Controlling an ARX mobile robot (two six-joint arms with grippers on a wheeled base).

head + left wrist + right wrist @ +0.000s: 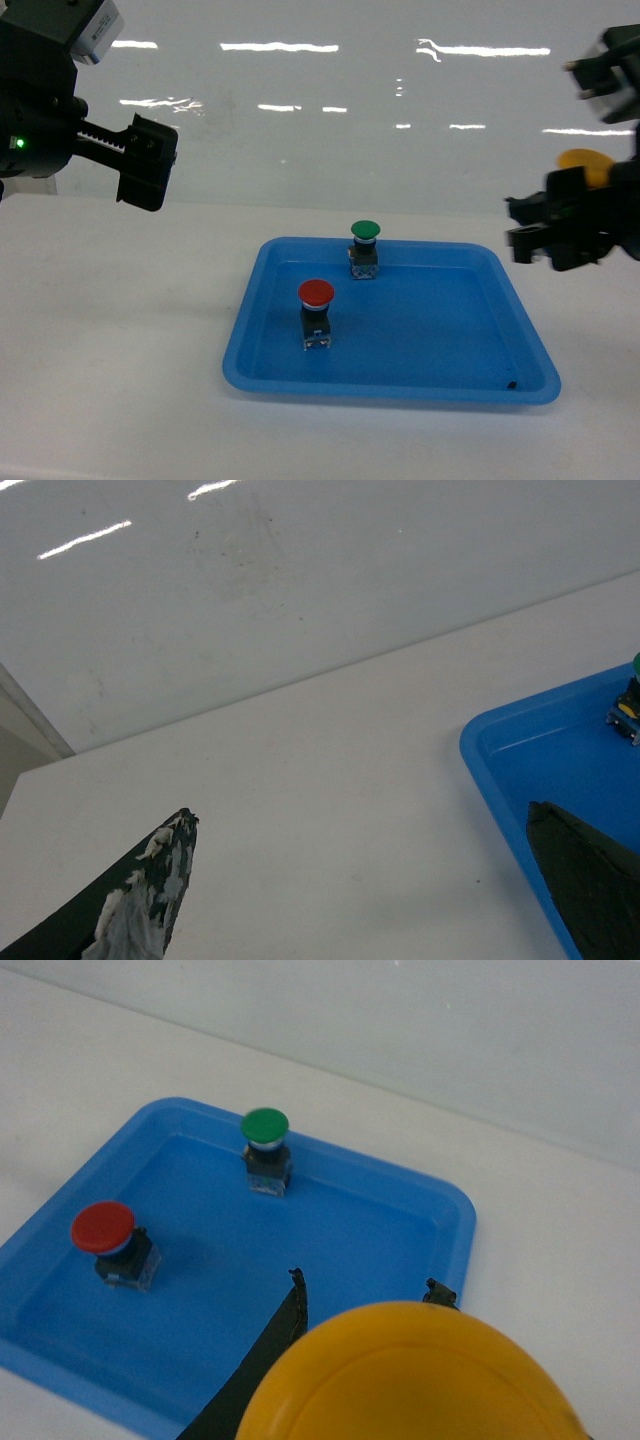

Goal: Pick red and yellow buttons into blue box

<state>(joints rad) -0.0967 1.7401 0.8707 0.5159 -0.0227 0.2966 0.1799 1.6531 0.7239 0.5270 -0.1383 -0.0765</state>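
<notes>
Held the yellow button (430, 1380) clenched in the right gripper (560, 225), raised off to the right of the shallow blue tray (500, 385). Kept the left gripper (370, 880) spread and empty above the white table (330, 770), just left of the tray. Left the red button (316, 312) upright inside the tray, nearer than the green button (365, 248) at the back wall. Saw no blue box in any view.

Risked slipping: glossy domed cap, smooth hard plastic, little purchase for the pads. Risked a blind release too, with no box in sight. Could have nudged the top-heavy red one over, wide round cap on a narrow black body.
</notes>
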